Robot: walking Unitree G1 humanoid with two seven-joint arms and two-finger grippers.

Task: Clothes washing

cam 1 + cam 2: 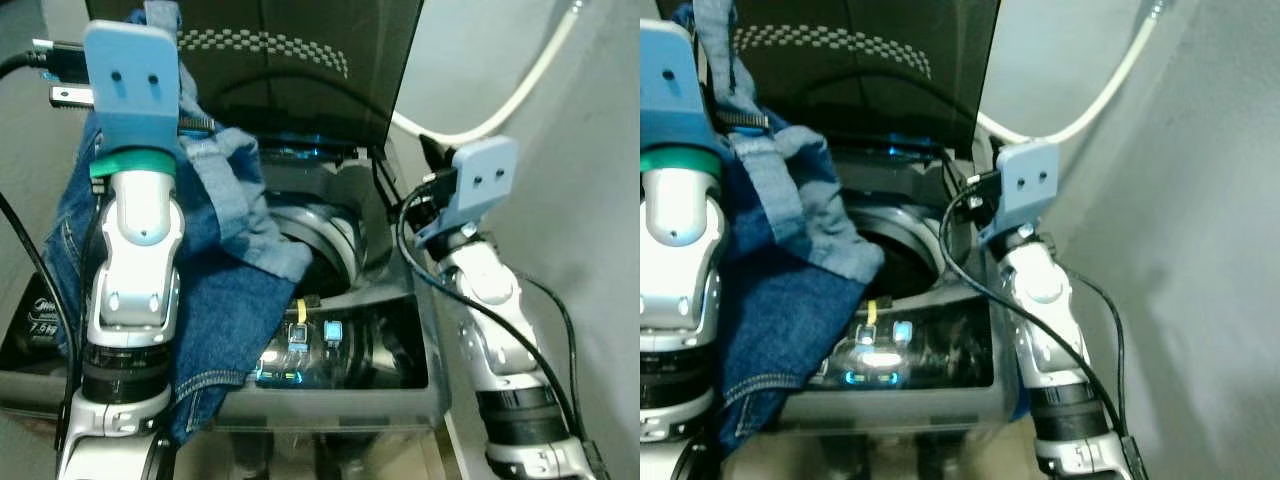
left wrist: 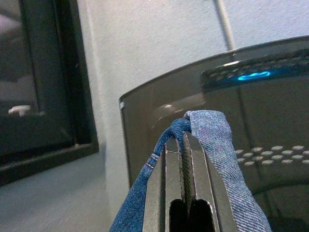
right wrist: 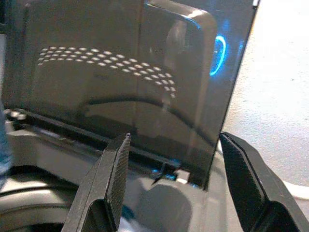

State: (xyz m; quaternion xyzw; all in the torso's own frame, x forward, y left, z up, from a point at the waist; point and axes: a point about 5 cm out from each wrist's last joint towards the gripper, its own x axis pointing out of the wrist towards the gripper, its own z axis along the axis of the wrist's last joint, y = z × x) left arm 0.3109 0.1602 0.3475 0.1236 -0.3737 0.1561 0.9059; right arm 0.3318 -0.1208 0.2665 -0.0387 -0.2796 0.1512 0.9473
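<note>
The left gripper (image 2: 185, 145) has its fingers pinched tight on a fold of the blue jeans (image 1: 225, 300), which hang from them over the open washing machine (image 1: 340, 395), while the right gripper (image 3: 176, 181) stands spread wide before the raised lid (image 3: 120, 72).

Home laundry corner, top-loading washing machine (image 1: 340, 385), hose (image 1: 520, 90)

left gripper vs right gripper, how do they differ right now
The left gripper is shut on the jeans, raised over the washing machine; the right gripper is open and empty, near the raised lid. Both have two long black fingers.
</note>
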